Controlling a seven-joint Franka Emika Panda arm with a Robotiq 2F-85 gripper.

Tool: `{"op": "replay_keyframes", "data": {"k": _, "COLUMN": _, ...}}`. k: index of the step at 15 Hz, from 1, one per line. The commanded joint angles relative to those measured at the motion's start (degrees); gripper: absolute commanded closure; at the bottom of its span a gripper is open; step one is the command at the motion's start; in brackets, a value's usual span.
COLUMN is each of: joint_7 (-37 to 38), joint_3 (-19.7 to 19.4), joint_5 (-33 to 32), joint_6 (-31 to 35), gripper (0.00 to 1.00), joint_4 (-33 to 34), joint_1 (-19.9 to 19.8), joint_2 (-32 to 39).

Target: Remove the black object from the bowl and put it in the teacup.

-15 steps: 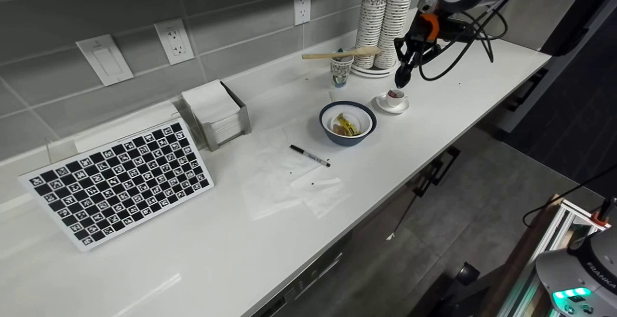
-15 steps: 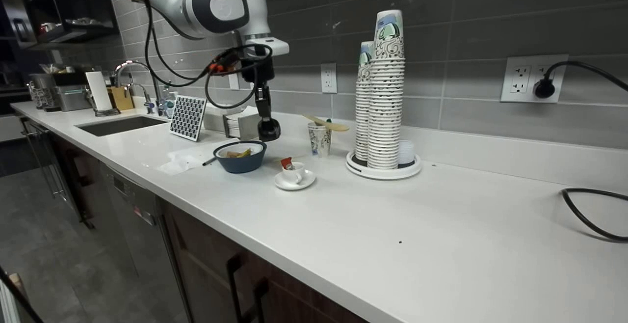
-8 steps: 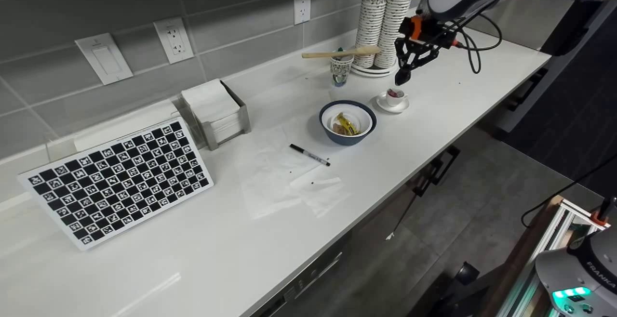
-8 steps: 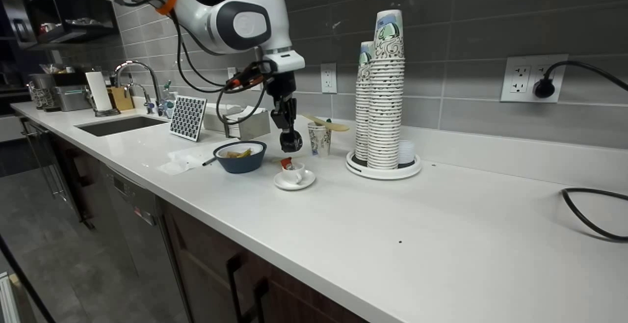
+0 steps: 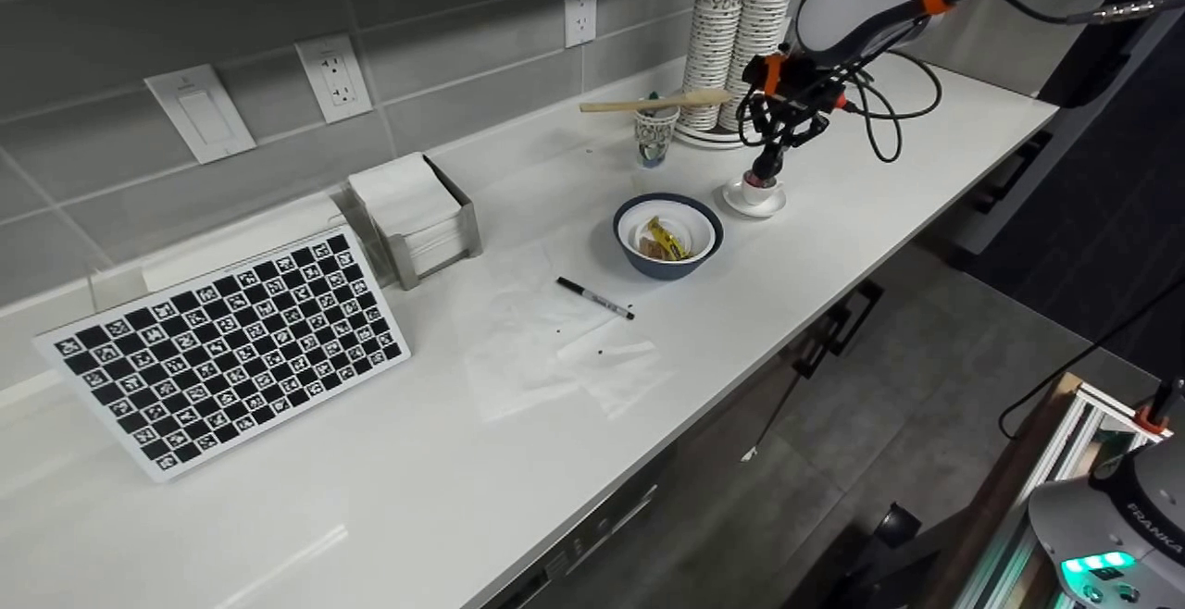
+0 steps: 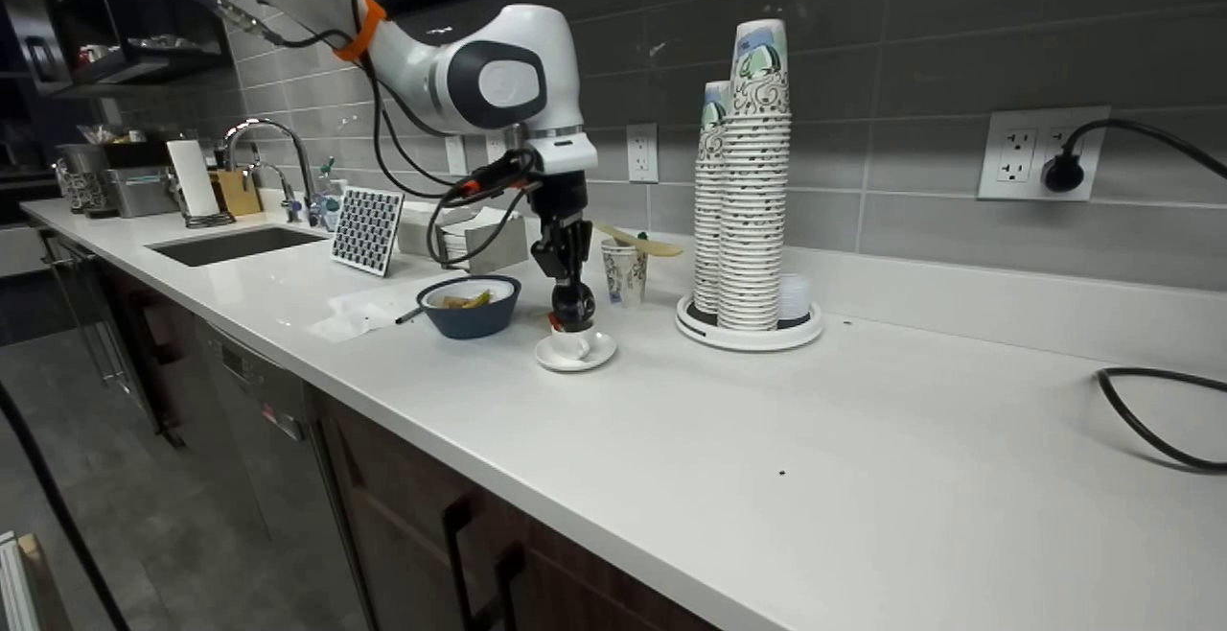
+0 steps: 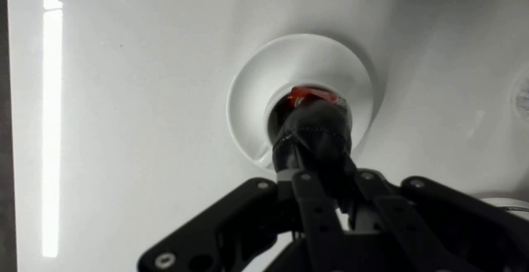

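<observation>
The teacup [image 5: 761, 192] stands on its white saucer [image 5: 741, 204] and also shows in an exterior view [image 6: 571, 343]; red wrapped items are inside. My gripper [image 7: 320, 170] is shut on the black object [image 7: 317, 129], a dark rounded lump pointing down over the cup's mouth. The black object also shows in both exterior views [image 5: 767, 167] [image 6: 573, 305], with its lower end at the cup's opening. I cannot tell whether it touches the cup. The bowl [image 5: 662, 269] with its dark blue rim holds a yellow packet and sits beside the saucer, also in an exterior view [image 6: 470, 322].
A paper cup [image 5: 654, 137] with a wooden utensil across it stands near the wall. Tall stacks of paper cups [image 6: 757, 219] stand on a round white tray [image 6: 748, 343]. A black pen [image 5: 595, 298], napkin holder [image 5: 435, 229] and checkered board [image 5: 231, 350] are along the counter.
My gripper, still holding the black object, has moved from above and between the bowl and teacup to over the cup, then down to its opening. The bowl and cup have not moved.
</observation>
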Motion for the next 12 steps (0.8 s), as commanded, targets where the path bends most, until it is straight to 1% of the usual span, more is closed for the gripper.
{"op": "replay_keyframes", "data": {"k": 1, "joint_7": 2.57, "joint_3": -0.56, "joint_5": -0.64, "joint_6": -2.52, "gripper": 0.96, "joint_4": 2.33, "joint_1": 0.96, "joint_2": 1.71}}
{"op": "replay_keyframes", "data": {"k": 2, "joint_7": 2.78, "joint_3": -0.52, "joint_5": -0.6, "joint_6": -2.89, "gripper": 0.79, "joint_4": 2.59, "joint_1": 1.01, "joint_2": 2.1}}
{"op": "replay_keyframes", "data": {"k": 3, "joint_7": 2.92, "joint_3": -0.48, "joint_5": -0.48, "joint_6": -3.28, "gripper": 0.58, "joint_4": 2.79, "joint_1": 1.02, "joint_2": 2.35}}
{"op": "replay_keyframes", "data": {"k": 5, "joint_7": 3.26, "joint_3": -0.6, "joint_5": -0.53, "joint_6": -3.84, "gripper": 0.46, "joint_4": 2.84, "joint_1": 1.02, "joint_2": 2.34}}
{"op": "replay_keyframes", "data": {"k": 6, "joint_7": 3.5, "joint_3": -0.71, "joint_5": -0.63, "joint_6": -4.33, "gripper": 0.38, "joint_4": 2.84, "joint_1": 0.99, "joint_2": 1.99}}
{"op": "replay_keyframes", "data": {"k": 7, "joint_7": 3.87, "joint_3": -0.86, "joint_5": -0.94, "joint_6": -4.58, "gripper": 0.32, "joint_4": 2.71, "joint_1": 1.03, "joint_2": 1.58}}
{"op": "replay_keyframes", "data": {"k": 10, "joint_7": 4.51, "joint_3": -1.3, "joint_5": -1.14, "joint_6": -5.99, "gripper": 0.12, "joint_4": 1.54, "joint_1": 0.78, "joint_2": -0.68}}
{"op": "replay_keyframes", "data": {"k": 11, "joint_7": 4.04, "joint_3": -1.3, "joint_5": -1.38, "joint_6": -6.77, "gripper": 0.04, "joint_4": -0.06, "joint_1": 0.88, "joint_2": -2.63}}
{"op": "replay_keyframes", "data": {"k": 12, "joint_7": 3.1, "joint_3": -1.21, "joint_5": -1.91, "joint_6": -7.65, "gripper": 0.01, "joint_4": -1.48, "joint_1": 1.0, "joint_2": -4.45}}
